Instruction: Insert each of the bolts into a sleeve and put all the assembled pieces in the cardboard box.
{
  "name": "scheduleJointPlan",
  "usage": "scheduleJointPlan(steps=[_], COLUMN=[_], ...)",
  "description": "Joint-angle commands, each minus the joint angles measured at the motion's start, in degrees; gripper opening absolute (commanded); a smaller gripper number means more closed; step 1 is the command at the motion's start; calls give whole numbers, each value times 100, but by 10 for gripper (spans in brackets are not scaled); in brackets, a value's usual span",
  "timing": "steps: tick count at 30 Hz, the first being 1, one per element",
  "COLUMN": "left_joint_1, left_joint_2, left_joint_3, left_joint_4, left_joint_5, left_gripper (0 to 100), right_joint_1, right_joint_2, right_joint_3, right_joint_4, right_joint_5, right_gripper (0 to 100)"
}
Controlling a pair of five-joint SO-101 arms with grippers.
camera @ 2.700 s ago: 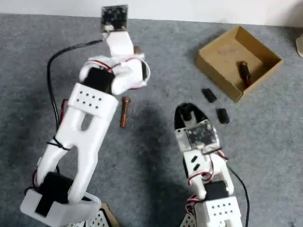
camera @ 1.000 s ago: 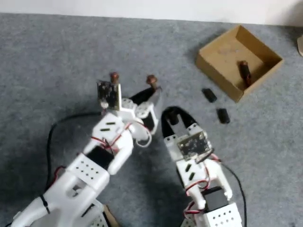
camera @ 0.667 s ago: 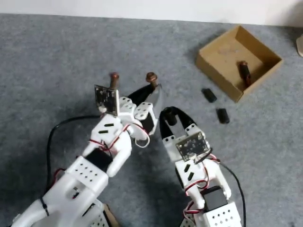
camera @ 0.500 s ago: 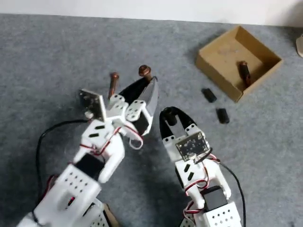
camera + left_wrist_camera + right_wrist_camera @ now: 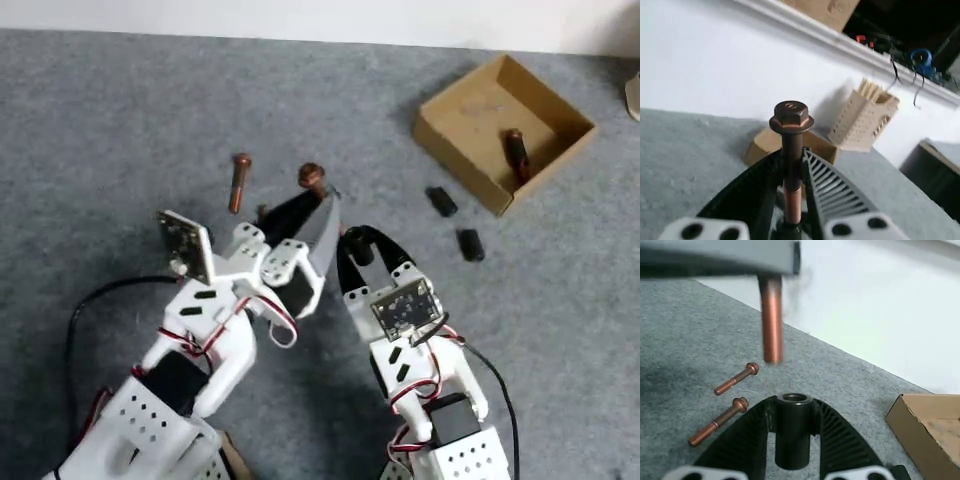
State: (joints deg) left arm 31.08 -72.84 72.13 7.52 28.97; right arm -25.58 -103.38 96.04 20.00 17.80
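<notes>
The left gripper (image 5: 316,205) now stands closer in, jaws clamped on the long copper hex-head bolt (image 5: 791,120) — its shank tip just above and off-centre of the black cylindrical sleeve (image 5: 792,435) held between the jaws of the right gripper (image 5: 360,245) — so centre it before lowering.

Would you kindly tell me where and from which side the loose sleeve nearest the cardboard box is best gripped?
Grip the sleeve across the middle of its barrel, coming down from above. It lies on its side on the carpet, apart from the cardboard box and the other loose sleeve, so there is room either side. Closing on its long flanks likely leaves the ends free.
</notes>
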Motion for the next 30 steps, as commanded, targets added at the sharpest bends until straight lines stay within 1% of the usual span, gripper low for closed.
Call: scheduleJointPlan(steps=[1, 13, 21, 26, 30], left_joint_1=[242, 215, 163, 154, -57], left_joint_2=[-154, -119, 1121, 1191, 1191], left_joint_3=[13, 31, -462, -470, -629], left_joint_4=[-9, 18, 114, 105, 105], left_joint_5=[44, 53, 70, 70, 70], left_gripper=[4, 4, 4, 4, 4], right_joint_1=[-57, -48, -40, -40, -57], right_joint_2=[-92, -127, -127, -127, -127], right_joint_3=[848, 848, 848, 848, 848], right_joint_4=[13, 22, 22, 22, 22], right_joint_5=[44, 35, 35, 35, 35], right_gripper=[4, 4, 4, 4, 4])
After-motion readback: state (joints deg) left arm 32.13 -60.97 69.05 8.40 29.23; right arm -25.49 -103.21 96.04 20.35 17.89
